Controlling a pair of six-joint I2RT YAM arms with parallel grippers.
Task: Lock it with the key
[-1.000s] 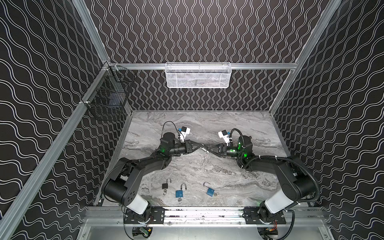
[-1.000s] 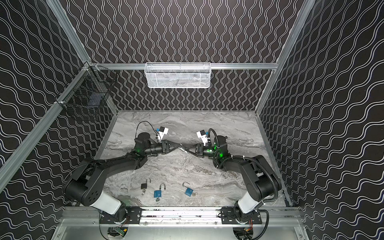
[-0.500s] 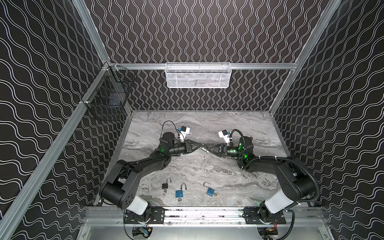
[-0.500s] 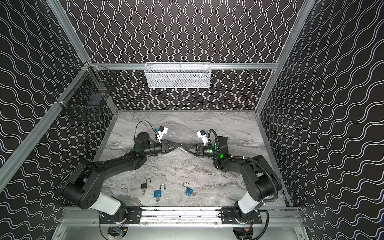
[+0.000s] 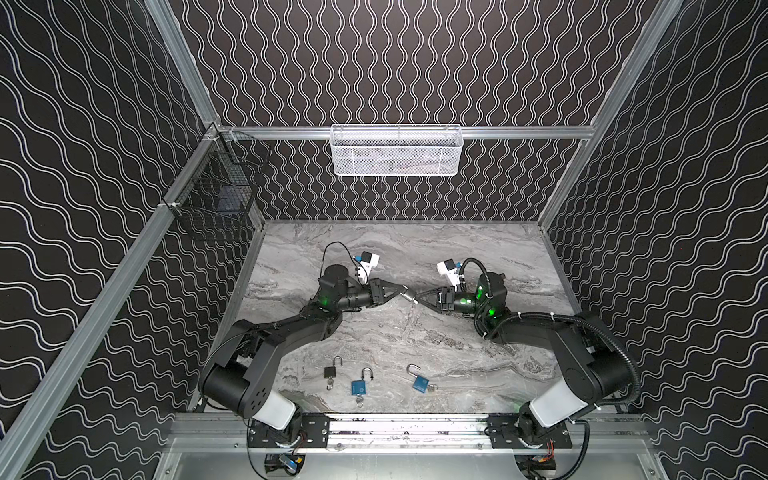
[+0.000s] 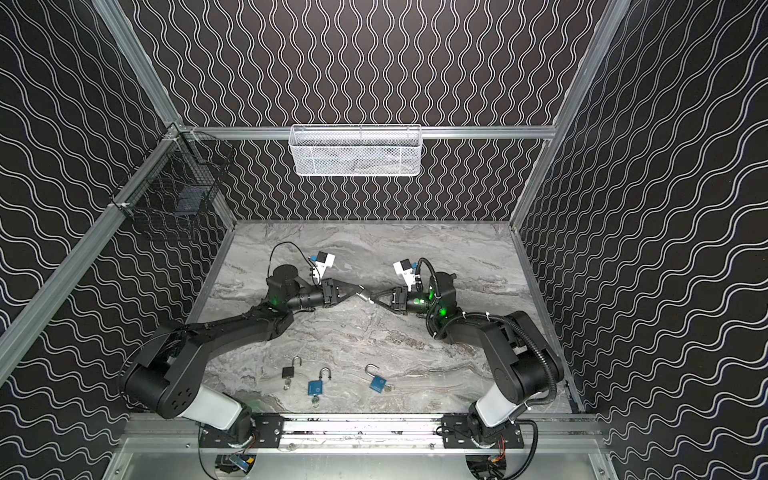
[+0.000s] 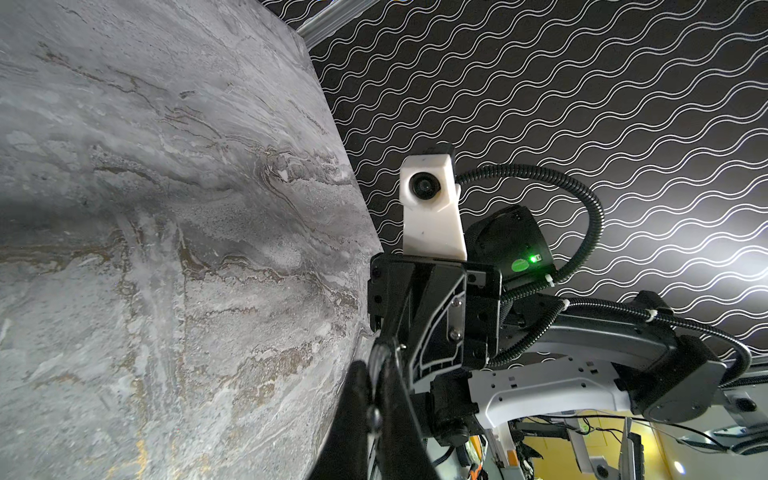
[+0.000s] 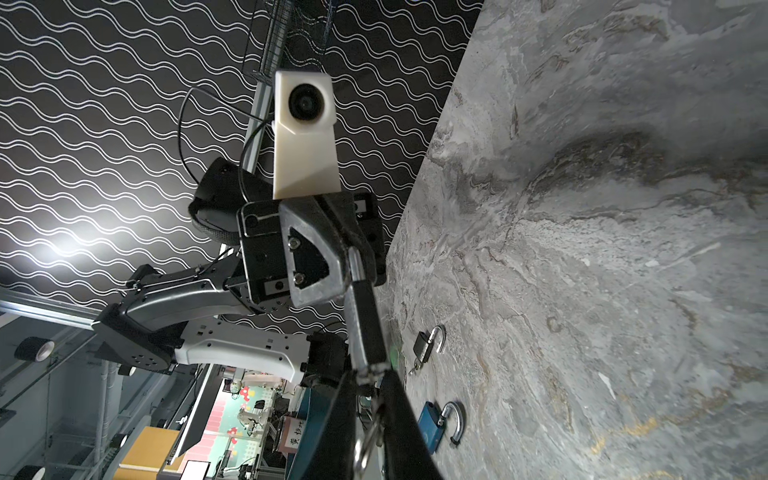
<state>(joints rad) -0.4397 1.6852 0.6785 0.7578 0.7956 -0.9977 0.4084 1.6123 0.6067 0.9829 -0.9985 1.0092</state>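
Above the middle of the marble table [image 5: 478,249] a small padlock [image 5: 409,296] hangs between my two grippers, seen in both top views. My left gripper [image 5: 401,289] is shut on its silver shackle [image 7: 379,357]. In the right wrist view the dark padlock body [image 8: 368,320] hangs from the shackle [image 8: 355,266], and my right gripper [image 8: 368,380] is shut on the key at the padlock's lower end. A key ring [image 8: 365,444] dangles between the right fingers [image 8: 399,415]. The key's blade is hidden.
Three open padlocks with keys lie near the front edge: a black one [image 5: 331,371] and two blue ones [image 5: 358,386] [image 5: 419,381]. A white mesh basket [image 5: 395,151] hangs on the back wall and a black wire basket [image 5: 216,195] on the left rail.
The right gripper's jaws have narrowed onto the key. Both arms stay almost where they were, tips meeting at the padlock.
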